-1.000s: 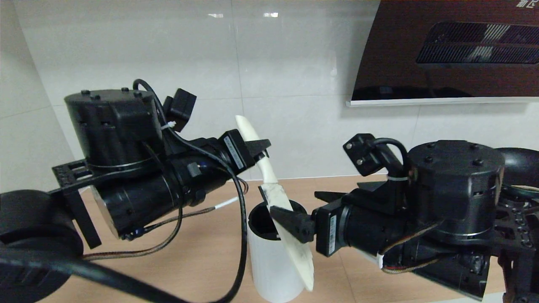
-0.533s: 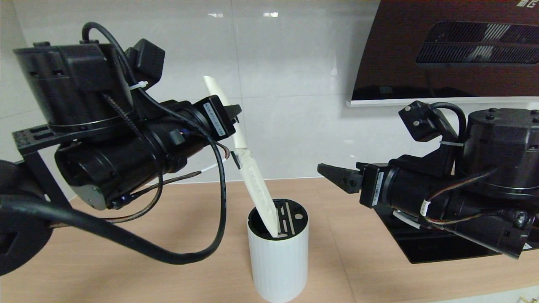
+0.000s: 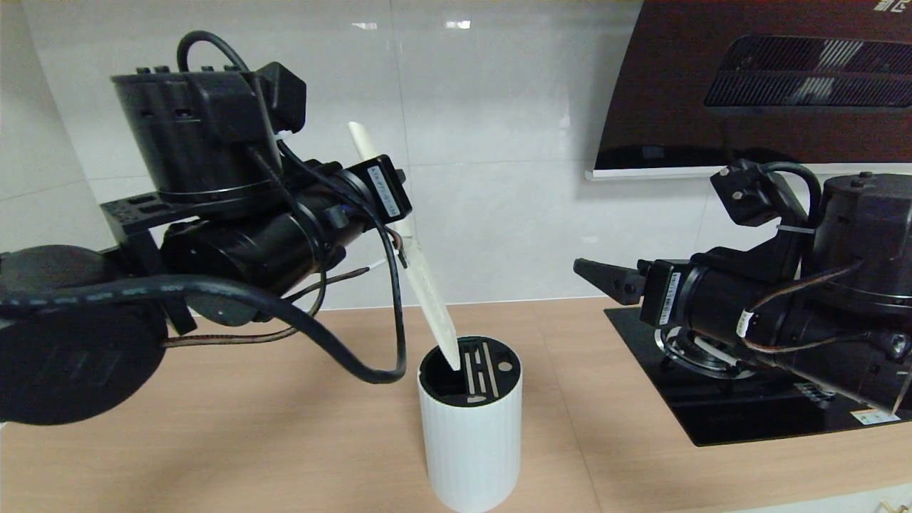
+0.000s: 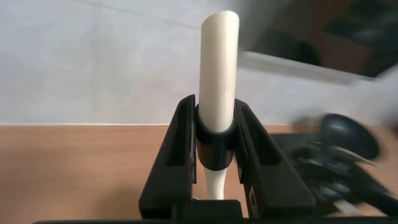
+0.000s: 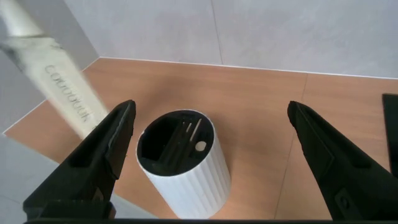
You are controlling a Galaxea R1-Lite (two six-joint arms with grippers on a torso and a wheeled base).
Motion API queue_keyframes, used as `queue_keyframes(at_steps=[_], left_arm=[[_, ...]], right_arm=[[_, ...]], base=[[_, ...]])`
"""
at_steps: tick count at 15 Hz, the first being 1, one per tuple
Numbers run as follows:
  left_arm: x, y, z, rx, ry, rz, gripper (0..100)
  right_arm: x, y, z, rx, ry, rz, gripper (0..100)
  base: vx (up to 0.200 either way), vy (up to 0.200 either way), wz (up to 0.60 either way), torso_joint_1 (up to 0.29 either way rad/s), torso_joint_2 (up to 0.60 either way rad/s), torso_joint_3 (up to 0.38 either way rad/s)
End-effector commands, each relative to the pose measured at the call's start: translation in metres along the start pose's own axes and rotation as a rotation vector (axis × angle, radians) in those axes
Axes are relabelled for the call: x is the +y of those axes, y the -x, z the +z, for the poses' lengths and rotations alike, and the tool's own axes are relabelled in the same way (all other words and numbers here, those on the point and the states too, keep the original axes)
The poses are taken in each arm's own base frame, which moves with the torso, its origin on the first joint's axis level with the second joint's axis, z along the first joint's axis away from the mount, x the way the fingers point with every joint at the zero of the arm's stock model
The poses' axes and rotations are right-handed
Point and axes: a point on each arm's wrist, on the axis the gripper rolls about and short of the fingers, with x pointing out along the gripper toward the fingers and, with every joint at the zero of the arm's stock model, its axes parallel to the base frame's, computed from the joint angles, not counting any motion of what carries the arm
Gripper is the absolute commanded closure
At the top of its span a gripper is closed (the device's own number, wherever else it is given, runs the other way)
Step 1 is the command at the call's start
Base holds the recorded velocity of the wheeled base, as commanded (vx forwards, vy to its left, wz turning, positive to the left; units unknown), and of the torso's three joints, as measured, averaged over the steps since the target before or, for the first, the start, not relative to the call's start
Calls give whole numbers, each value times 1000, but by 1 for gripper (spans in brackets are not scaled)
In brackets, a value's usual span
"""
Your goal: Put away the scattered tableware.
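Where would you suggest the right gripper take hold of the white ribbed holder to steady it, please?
Grip the holder by its ribbed side wall at mid-height, coming in level from the robot's right, where the right gripper is open. It stands upright and round, and the knife tip is at its top opening, so avoid the rim.

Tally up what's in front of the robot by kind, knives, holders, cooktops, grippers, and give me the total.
knife: 1
utensil holder: 1
cooktop: 1
grippers: 2, the left gripper and the right gripper
Total: 5
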Motion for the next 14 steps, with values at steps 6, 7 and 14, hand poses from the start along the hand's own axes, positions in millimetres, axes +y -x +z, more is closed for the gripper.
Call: queue_keyframes(at_steps=[6, 7, 14], left_arm=[[-5, -16, -31, 25, -79, 136, 100], [-4, -17, -33, 26, -87, 153, 100], [-6, -33, -54, -2, -117, 181, 100]], right_arm=[[-1, -4, -5, 17, 2, -8, 0], [-2, -4, -5, 19, 3, -8, 0], [-2, -7, -8, 32, 6, -12, 0]], base=[[0, 0, 0, 0, 0, 0], [0, 0, 0, 0, 0, 0], [0, 0, 0, 0, 0, 0]])
